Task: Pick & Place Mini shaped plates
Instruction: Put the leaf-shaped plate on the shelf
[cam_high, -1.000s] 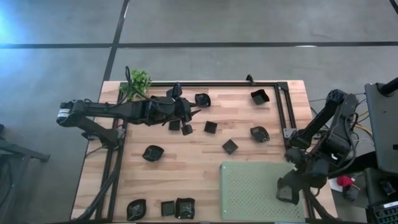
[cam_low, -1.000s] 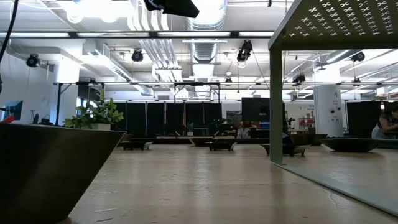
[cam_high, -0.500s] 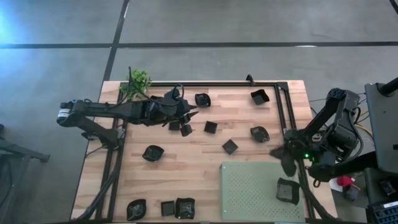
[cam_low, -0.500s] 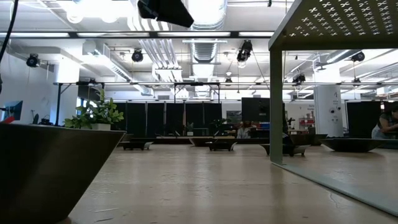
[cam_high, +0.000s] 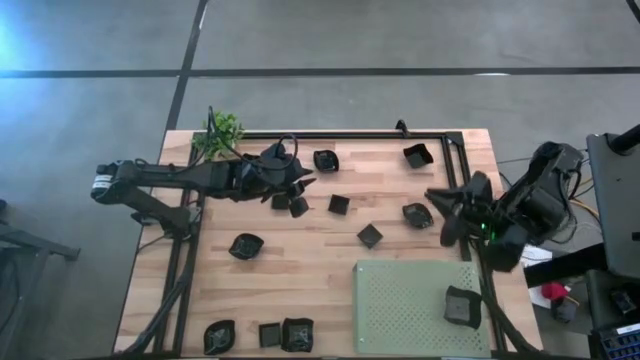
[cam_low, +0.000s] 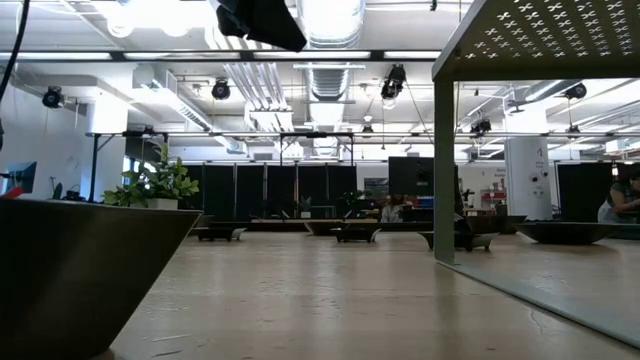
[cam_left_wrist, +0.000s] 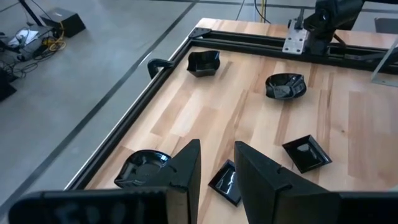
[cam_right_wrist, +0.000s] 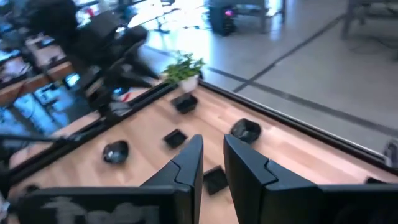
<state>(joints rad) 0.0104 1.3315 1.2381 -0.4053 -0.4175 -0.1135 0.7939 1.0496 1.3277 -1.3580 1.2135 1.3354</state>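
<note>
At the near left edge of the table (cam_high: 320, 270), three mini plates (cam_high: 270, 334) are sitting in a short row, all dark.
- At the near right, a green raised platform is standing and is carrying one dark plate (cam_high: 460, 306) near its right edge.
- Farther in, left of centre, a rounded plate (cam_high: 246, 245) is resting alone on the wood.
- Around the middle, a square plate (cam_high: 370, 236) and a rounded plate (cam_high: 417, 215) are lying apart from each other; another square plate (cam_high: 339, 204) is sitting just left of them.
- The right gripper (cam_high: 447, 213) is hovering at the table's right side, near that rounded plate. Its fingers are standing slightly parted and are gripping nothing.
- The left gripper (cam_high: 300, 185) is hanging over the far left area, high above two small square plates (cam_high: 290, 205). Its fingers are showing a narrow gap with nothing between them.
- Along the far rail, a wavy-rimmed plate (cam_high: 325, 160) and a square plate (cam_high: 418, 155) are sitting well apart.
- At the far left corner, a small plant (cam_high: 220, 132) is standing.
</note>
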